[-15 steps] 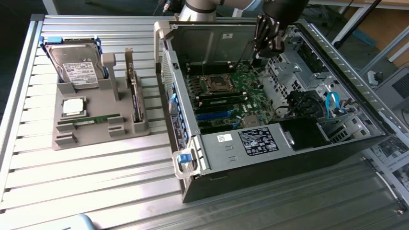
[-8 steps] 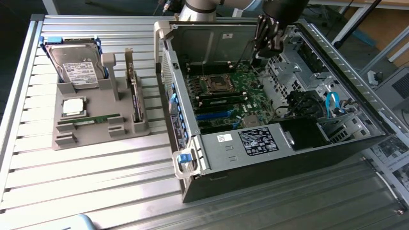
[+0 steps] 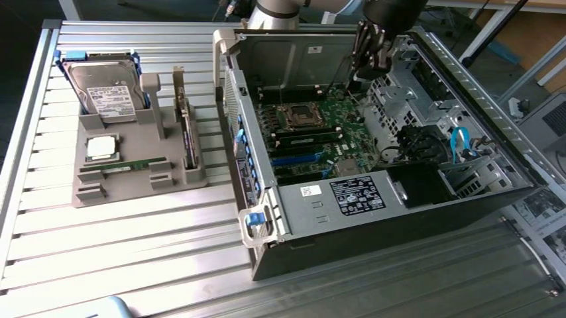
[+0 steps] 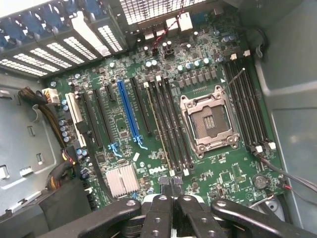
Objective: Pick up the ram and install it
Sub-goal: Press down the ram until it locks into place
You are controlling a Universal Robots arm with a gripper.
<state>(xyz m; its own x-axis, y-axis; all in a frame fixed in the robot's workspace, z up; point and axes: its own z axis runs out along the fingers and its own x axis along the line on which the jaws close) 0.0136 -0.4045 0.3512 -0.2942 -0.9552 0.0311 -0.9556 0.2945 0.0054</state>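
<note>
ram lying in the tray, fingers shut above the motherboard

the ram [image 3: 124, 164] lies flat in a slot of the grey tray [image 3: 132, 189] on the counter [image 3: 53, 238], its long axis running toward the exterior view's left and right, well apart from the gripper [image 3: 367, 58]. a hard drive [image 3: 106, 96] stands behind it and a processor chip [image 3: 102, 147] sits just beside it. the gripper hangs inside the open computer case [image 3: 389, 218], fingers [image 4: 161, 191] pressed together and empty. the wrist view adds the motherboard [image 4: 163, 124] close up: its bare cpu socket [image 4: 207, 124], the long black memory slots [image 4: 168, 126] beside it, and a blue slot [image 4: 130, 114].
</note>
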